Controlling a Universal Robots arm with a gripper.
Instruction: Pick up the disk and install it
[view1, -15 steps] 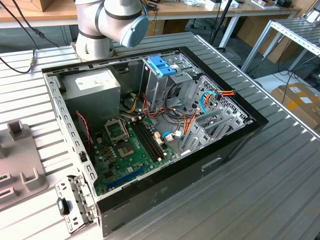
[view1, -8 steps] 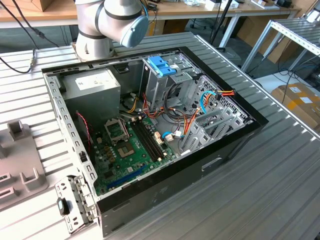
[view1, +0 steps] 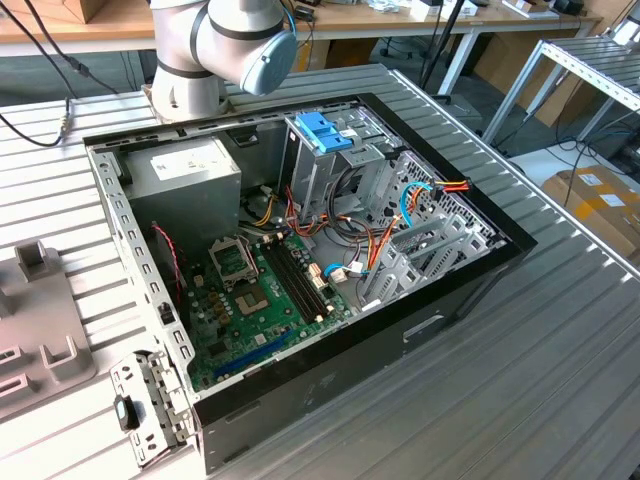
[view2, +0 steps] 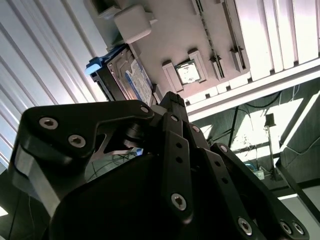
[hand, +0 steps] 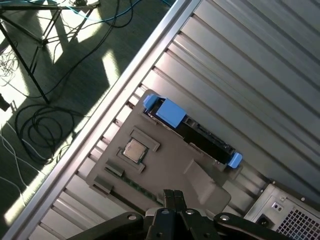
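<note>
Gripper (hand: 173, 194): clenched, fingertips pressed together on nothing; poised above the gray holder (hand: 165, 167), over its middle, between the processor chip and the disk.
Disk (hand: 202, 136): standing on edge in a slot along one side of the holder; apart from the gripper, untouched.
Disk axis: lengthwise along that side of the holder, parallel to the ribs of the table (hand: 260, 60); blue tab end (hand: 167, 112) toward the table's edge, smaller blue end toward the computer case.
Between gripper and disk: bare holder surface and a low raised gray block (hand: 197, 174).
Also on the holder: square processor chip (hand: 134, 150) in a recess, near the disk's tab end but apart.
Beside the holder: open computer case (view1: 300, 270), on the exterior view's right of it, blue-handled drive cage (view1: 322, 135) upright inside.
</note>
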